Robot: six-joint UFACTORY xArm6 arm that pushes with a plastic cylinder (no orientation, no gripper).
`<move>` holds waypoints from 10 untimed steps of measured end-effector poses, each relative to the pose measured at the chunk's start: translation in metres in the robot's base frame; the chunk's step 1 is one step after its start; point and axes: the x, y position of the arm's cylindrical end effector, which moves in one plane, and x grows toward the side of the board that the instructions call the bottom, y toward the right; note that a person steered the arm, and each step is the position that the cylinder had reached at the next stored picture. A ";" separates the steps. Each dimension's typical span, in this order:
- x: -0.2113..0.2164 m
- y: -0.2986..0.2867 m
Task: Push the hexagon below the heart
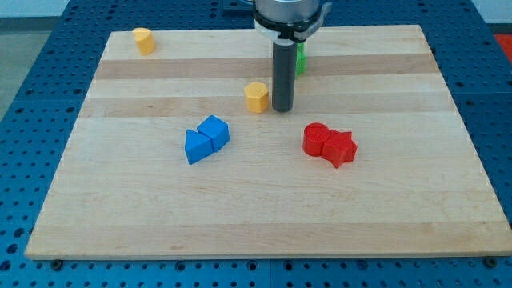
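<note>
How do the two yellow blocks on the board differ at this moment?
The yellow block near the middle sits just left of my tip; the yellow block at the view's top left stands alone, far from it. The middle one looks faceted, hexagon-like; the corner one looks rounder, possibly the heart, though too small to confirm. Both are yellow and rest on the wooden board.

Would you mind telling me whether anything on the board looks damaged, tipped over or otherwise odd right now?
Nothing stands out. The wooden board looks unmarked and every block sits flat. My tip rests just to the view's right of the yellow hexagon. The only partly hidden piece is a green block behind the rod.
</note>
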 end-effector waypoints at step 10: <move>-0.073 -0.111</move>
